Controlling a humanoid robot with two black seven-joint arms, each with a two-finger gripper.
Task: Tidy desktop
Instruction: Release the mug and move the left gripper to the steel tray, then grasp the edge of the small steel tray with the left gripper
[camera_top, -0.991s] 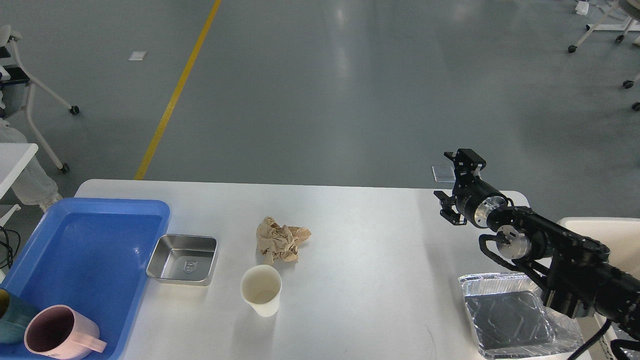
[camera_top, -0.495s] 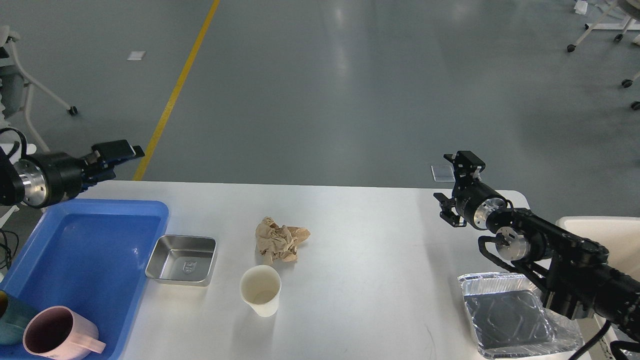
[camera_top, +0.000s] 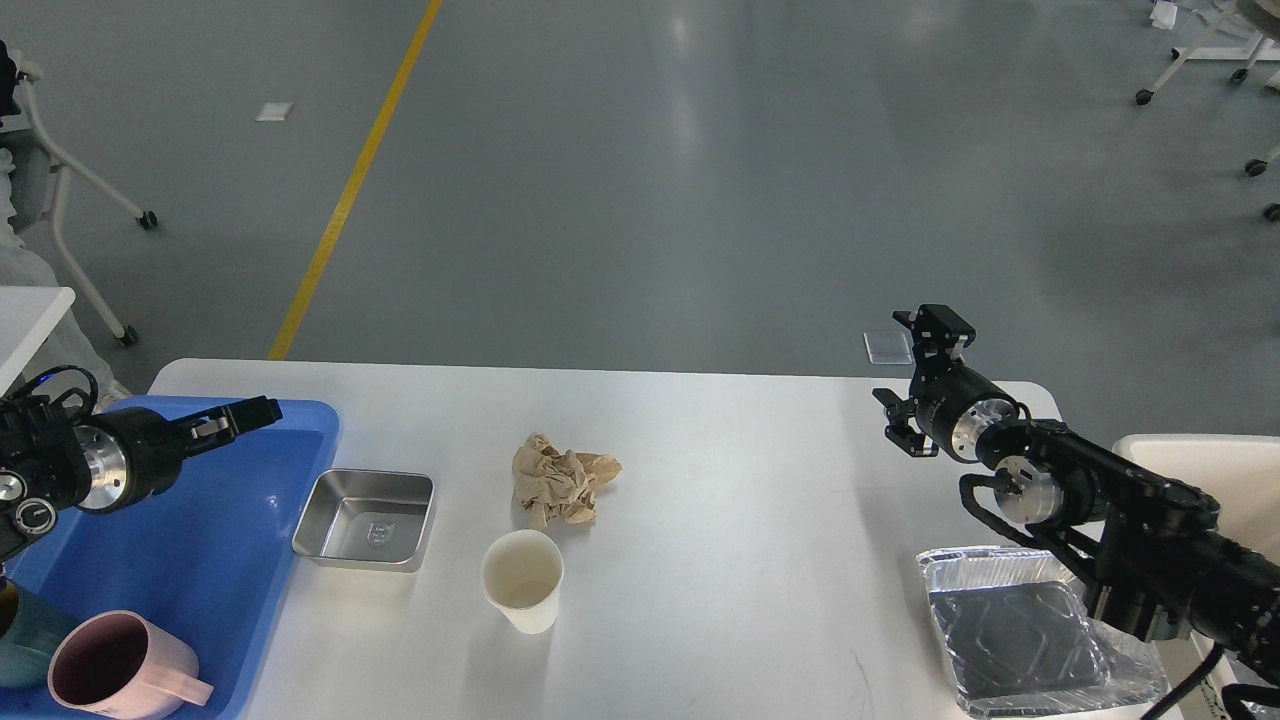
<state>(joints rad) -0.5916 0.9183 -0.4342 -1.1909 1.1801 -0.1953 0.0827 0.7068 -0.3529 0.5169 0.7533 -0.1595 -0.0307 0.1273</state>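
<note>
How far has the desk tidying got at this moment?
Early. Looks done: a pink mug sits in the blue plastic tray. In hand: nothing; the left gripper hangs over the tray and the right gripper is raised, neither visibly holding anything. Left on the white desktop: crumpled brown paper, white paper cup, steel dish, foil tray.

Both arms matte black, built of round segments. Left end effector (camera_top: 240, 413): slim black fingers ahead of a bright silver ring; a thin black cable loops behind it, small silver dials near the frame edge. Right end effector (camera_top: 920, 375): blocky black fingers, silver collar, silver disc joint cap, black cable looped beneath.
</note>
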